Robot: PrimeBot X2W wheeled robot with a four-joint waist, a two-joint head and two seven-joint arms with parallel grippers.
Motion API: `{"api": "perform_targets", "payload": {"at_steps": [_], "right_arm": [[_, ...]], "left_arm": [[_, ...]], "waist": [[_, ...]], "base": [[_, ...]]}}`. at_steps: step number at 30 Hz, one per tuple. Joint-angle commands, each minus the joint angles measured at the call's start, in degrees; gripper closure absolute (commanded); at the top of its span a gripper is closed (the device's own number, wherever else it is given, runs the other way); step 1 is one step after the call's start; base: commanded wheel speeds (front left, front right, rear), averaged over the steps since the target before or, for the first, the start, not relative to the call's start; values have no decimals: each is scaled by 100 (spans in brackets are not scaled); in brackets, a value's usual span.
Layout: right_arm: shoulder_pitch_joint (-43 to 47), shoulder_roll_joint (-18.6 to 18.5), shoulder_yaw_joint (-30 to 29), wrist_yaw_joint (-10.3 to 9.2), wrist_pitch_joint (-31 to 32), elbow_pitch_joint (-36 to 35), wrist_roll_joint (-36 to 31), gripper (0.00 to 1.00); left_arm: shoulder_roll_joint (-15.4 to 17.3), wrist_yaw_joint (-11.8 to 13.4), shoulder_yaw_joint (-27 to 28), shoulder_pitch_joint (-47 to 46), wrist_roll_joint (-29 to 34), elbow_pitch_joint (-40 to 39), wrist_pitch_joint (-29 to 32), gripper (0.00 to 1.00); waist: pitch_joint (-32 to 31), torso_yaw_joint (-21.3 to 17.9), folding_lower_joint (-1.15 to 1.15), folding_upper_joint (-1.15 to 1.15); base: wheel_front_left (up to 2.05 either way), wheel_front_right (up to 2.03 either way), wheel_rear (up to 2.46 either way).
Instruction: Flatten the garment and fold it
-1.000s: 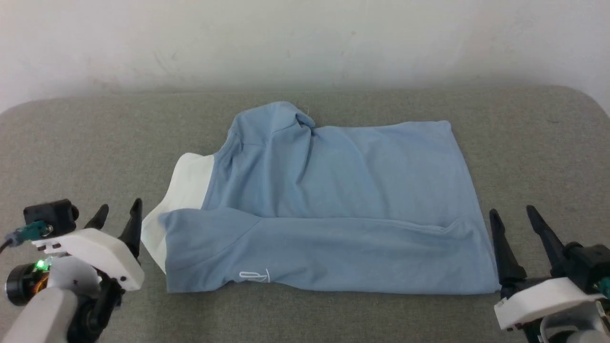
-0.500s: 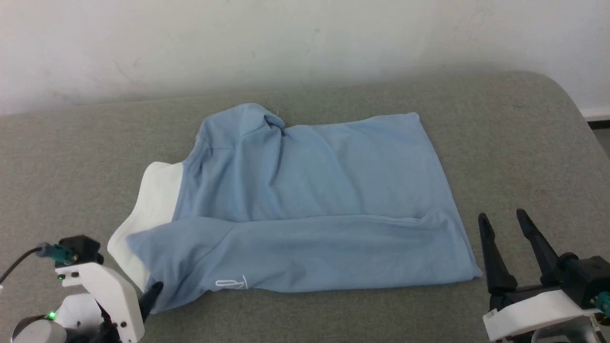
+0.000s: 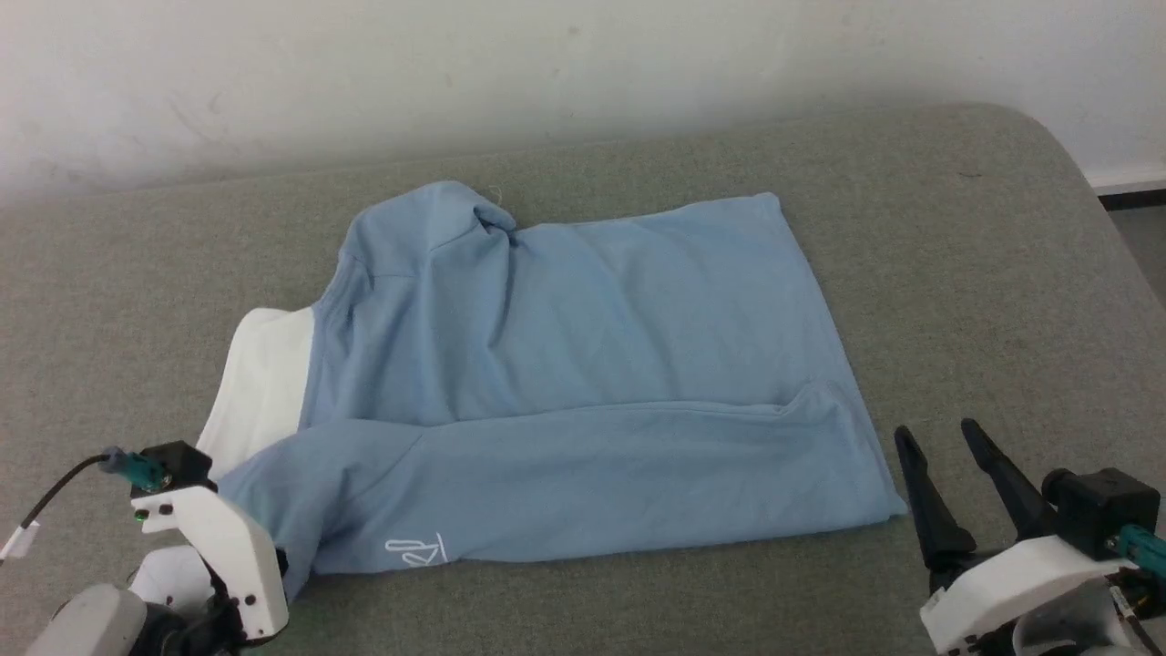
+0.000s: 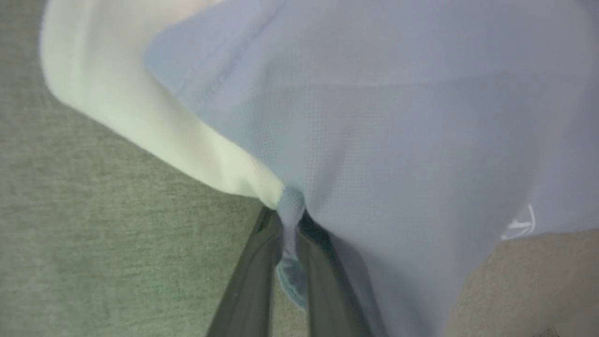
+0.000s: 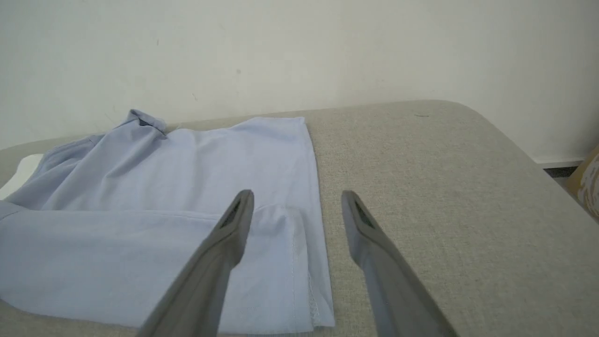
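The garment (image 3: 565,364), a light blue polo shirt, lies partly folded on the grey surface, its white collar (image 3: 260,383) at the left and white script (image 3: 414,549) near the front edge. My left gripper (image 3: 281,558) sits at the garment's near-left corner. In the left wrist view its fingers (image 4: 252,262) are pinched together on a fold of the blue fabric (image 4: 398,140), next to the collar. My right gripper (image 3: 935,433) stands open just off the near-right hem corner. In the right wrist view the right gripper (image 5: 297,196) hovers over the hem of the garment (image 5: 164,187), holding nothing.
The grey padded surface (image 3: 956,273) has a rounded right edge, with floor (image 3: 1139,219) beyond it. A pale wall (image 3: 583,64) runs along the back. A brown object (image 5: 587,182) sits past the surface's right end.
The head camera has shifted. My left gripper has moved onto the garment's near-left corner and closed on the fabric. The right gripper has stayed open.
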Motion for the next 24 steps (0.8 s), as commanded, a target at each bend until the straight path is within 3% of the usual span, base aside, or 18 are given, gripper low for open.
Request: {"api": "perform_targets", "payload": {"at_steps": [1,10,18,20,21,24], "right_arm": [[-105,-157,-21,-4,228,169,130,0],[-768,-896,454,-4,2085,1553,896,0],[-1467,-1066,1223,-4,3129,2766,1415,0],[-1570,-1029,1359,-4,3520,3059,1700,70],[-1617,-1035,1417,-4,3673,3159,1785,100],[-1728,-1071,1516,-4,3789,3223,1997,100]], "left_arm": [[-338,-106,-248,137,-98,208,28,100],[-223,-130,-86,147,-3,-121,-348,100],[-174,-113,-65,59,87,-494,-452,100],[-163,-131,-68,56,87,-506,-457,100],[-159,-141,-72,51,87,-509,-458,100],[-171,-131,-68,47,96,-543,-495,100]], "waist": [[-20,22,1,0],[-149,300,1,0],[-106,524,1,0],[-97,540,1,0],[-95,548,1,0],[-114,567,1,0]], "base": [[0,0,0],[0,0,0],[0,0,0],[0,0,0],[0,0,0],[0,0,0]]}}
